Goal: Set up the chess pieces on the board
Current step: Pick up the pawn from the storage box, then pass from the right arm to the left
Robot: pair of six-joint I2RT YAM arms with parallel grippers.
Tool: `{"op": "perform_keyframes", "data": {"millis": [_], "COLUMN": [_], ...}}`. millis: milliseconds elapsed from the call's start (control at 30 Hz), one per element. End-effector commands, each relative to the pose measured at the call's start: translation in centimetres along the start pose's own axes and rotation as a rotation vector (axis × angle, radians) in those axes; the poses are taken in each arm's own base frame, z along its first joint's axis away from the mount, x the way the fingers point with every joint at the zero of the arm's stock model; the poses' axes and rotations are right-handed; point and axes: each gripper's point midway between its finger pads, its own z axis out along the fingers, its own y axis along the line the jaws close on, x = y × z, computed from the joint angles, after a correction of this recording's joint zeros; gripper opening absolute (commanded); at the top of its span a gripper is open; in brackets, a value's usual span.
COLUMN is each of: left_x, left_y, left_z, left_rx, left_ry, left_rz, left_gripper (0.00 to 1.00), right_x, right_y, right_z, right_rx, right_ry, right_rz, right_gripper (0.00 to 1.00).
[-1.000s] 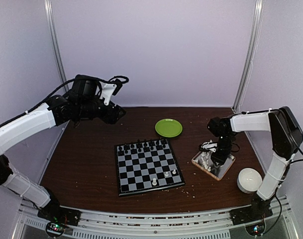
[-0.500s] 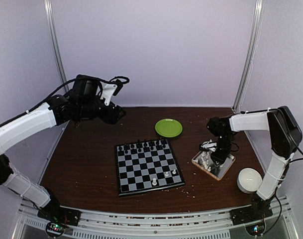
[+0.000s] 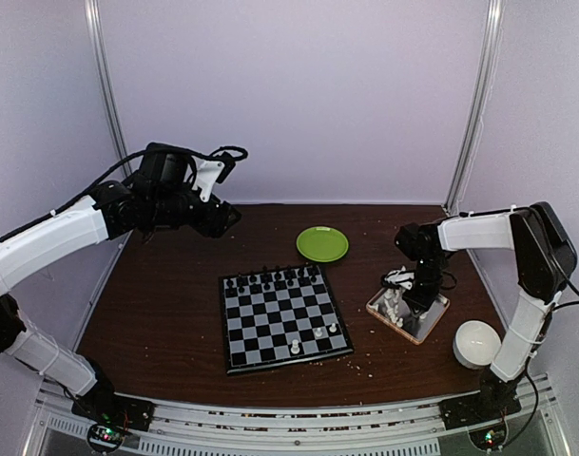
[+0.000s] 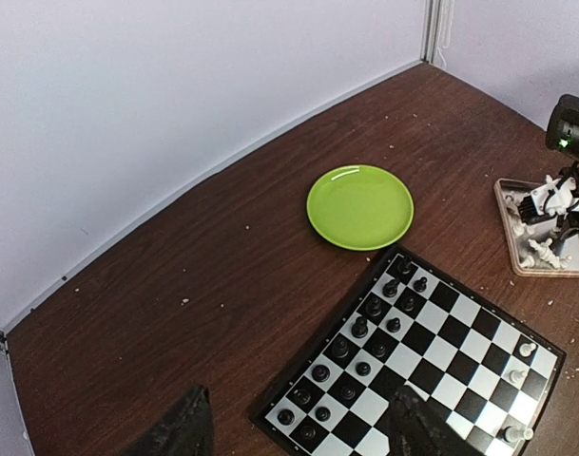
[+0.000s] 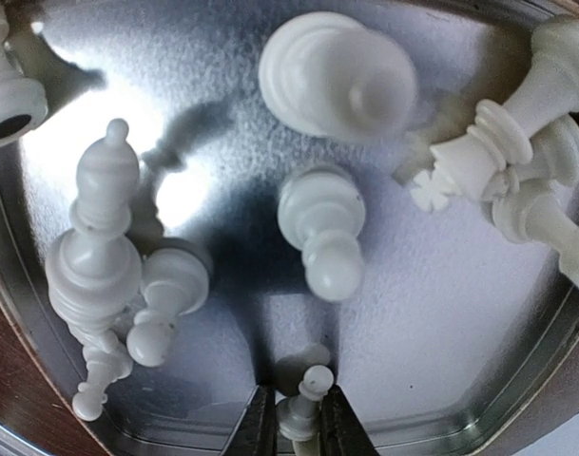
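At the upper left of the overhead view I have the left gripper (image 3: 224, 218) held high above the table. Its wrist camera shows its two fingers (image 4: 180, 432) spread wide at the bottom edge, with nothing between them. In the centre of the overhead view lies the board (image 3: 270, 328). Black chessmen (image 3: 270, 279) are lined along its far rows, and three white pieces (image 3: 319, 332) stand near its lower right corner. Just above and to the right of the board sits a green plate (image 3: 322, 243). Further right, the right gripper (image 3: 406, 304) reaches down into the tray (image 3: 410, 334), where more white chess pieces (image 5: 322, 228) lie tumbled, most on their sides. At the bottom edge of my right wrist view the fingers are pinched onto a small white piece (image 5: 303, 408). A white bowl (image 3: 477, 342) sits at the lower right of the overhead view, just beside the tray.
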Motion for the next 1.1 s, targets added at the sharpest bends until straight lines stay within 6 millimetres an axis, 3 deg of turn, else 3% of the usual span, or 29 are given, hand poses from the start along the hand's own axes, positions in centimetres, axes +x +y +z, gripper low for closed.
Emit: {"op": "perform_keyframes", "data": {"millis": [0, 300, 500, 633, 800, 933, 1067], "left_x": [-1.5, -1.0, -0.5, -1.1, -1.6, -3.4, -4.7], "left_y": [0.1, -0.4, -2.3, -6.7, -14.9, -20.4, -23.8], "left_z": [-0.3, 0.5, 1.4, 2.3, 4.4, 5.2, 6.0], "left_rx": [0.007, 0.034, 0.141, 0.353, 0.629, 0.778, 0.88], "left_ry": [-0.035, -0.017, -0.004, -0.018, 0.044, 0.035, 0.025], "left_rz": [-0.009, -0.004, -0.003, -0.107, -0.26, -0.353, -0.419], "left_gripper": [0.64, 0.64, 0.61, 0.59, 0.54, 0.53, 0.52], "right_x": [-0.3, -2.5, -3.6, -3.9, -3.8, -3.5, -3.5], "right_y": [-0.6, 0.5, 3.5, 6.5, 9.2, 11.0, 12.0], "right_z": [-0.1, -5.2, -9.6, -13.5, -17.9, -19.2, -19.9], "right_rx": [0.019, -0.035, -0.161, -0.256, -0.307, -0.326, -0.312], "right_ry": [-0.001, -0.208, -0.391, -0.553, -0.718, -0.761, -0.788], "right_rz": [0.007, -0.011, -0.067, -0.147, -0.243, -0.32, -0.368], "right_gripper": [0.11, 0.08, 0.08, 0.08, 0.09, 0.09, 0.09]}}
